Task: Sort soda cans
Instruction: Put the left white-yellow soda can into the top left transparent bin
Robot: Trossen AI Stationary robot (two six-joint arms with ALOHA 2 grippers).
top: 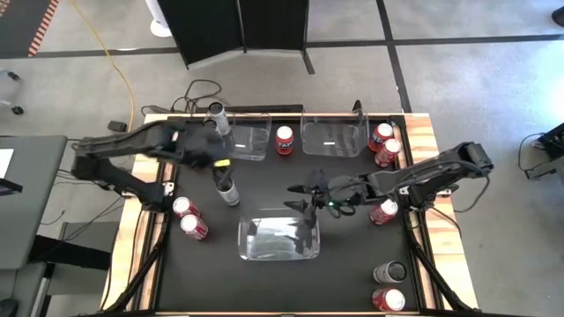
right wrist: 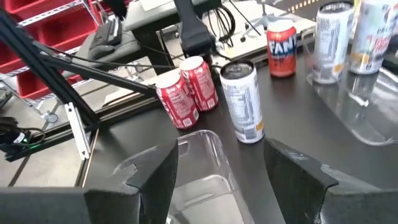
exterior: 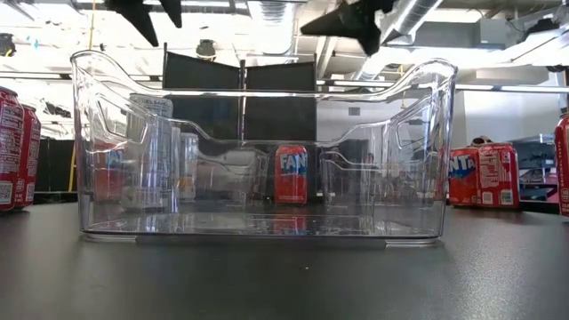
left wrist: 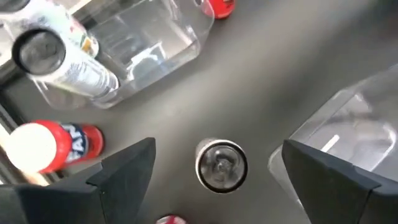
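Cans are seen scattered over the black table point(top: 264, 291) in the high view. Two red cans point(top: 189, 217) stand at the left edge, one red can point(top: 284, 139) between the two far bins, two more point(top: 385, 144) at the far right, one point(top: 383, 211) right of centre, and a grey can point(top: 389, 272) plus a red one point(top: 389, 299) at the near right corner. A silver can point(top: 227, 189) stands upright left of centre, directly under the left gripper point(top: 220, 167); two more silver cans are at the far left bin point(top: 248, 139). The right gripper point(top: 307, 197) is held over the near bin point(top: 278, 239), w/ nothing between its fingers. The far right bin point(top: 333, 137) holds no can.

Low view: the near bin point(exterior: 267, 151) fills the pic; a red can point(exterior: 291, 174) is seen through it, red cans at the left edge point(exterior: 12, 149) and a pair at the right point(exterior: 484, 176). Both grippers' tips show at the top; which is which cannot be told here.

Left wrist view: the left gripper point(left wrist: 214, 171) is spread wide, approx. over the silver can's point(left wrist: 221, 164) top, not touching it. A red can point(left wrist: 53, 144) and two silver cans in a bin point(left wrist: 149, 56) are also shown.

Right wrist view: the right gripper point(right wrist: 221, 168) is parted and holds nothing; the near bin's rim point(right wrist: 202, 155) lies just below. Beyond it, the silver can point(right wrist: 244, 102), two red cans point(right wrist: 188, 91), one red can point(right wrist: 282, 48) and further silver cans point(right wrist: 333, 40) are seen.
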